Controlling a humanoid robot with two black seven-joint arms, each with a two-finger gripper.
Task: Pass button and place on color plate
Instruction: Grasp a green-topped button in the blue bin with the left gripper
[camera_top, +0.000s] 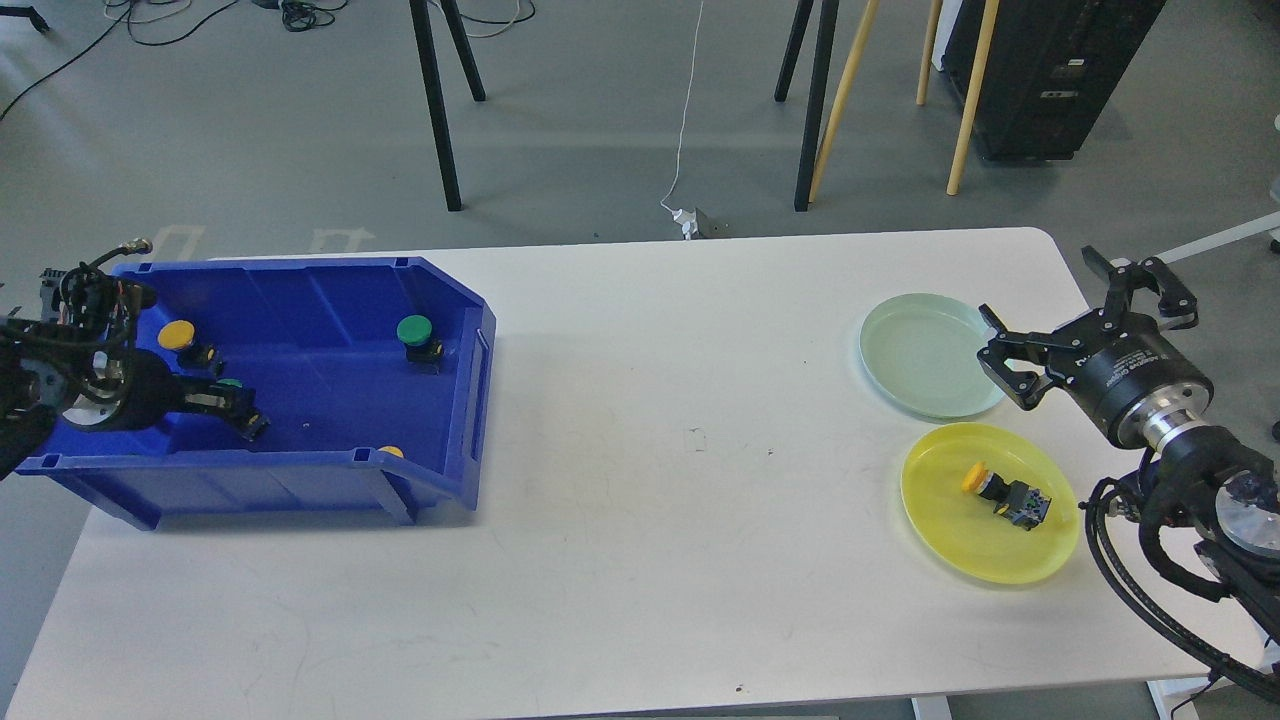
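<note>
A blue bin (470, 360) stands on the left of the table. It holds a yellow button (178, 336), a green button (415, 331) and a yellow cap (392, 452) showing at the front wall. My left gripper (238, 410) reaches into the bin. A small green cap (230, 383) shows right at its dark fingers, and I cannot tell if they grip it. A pale green plate (925, 355) is empty. A yellow plate (950, 530) holds a yellow button (1000, 492). My right gripper (1045, 295) is open and empty over the green plate's right rim.
The white table (680, 520) ends close behind the plates and to their right. Chair and table legs and cables are on the floor beyond the far edge. My right arm's cables (1140, 580) hang by the yellow plate.
</note>
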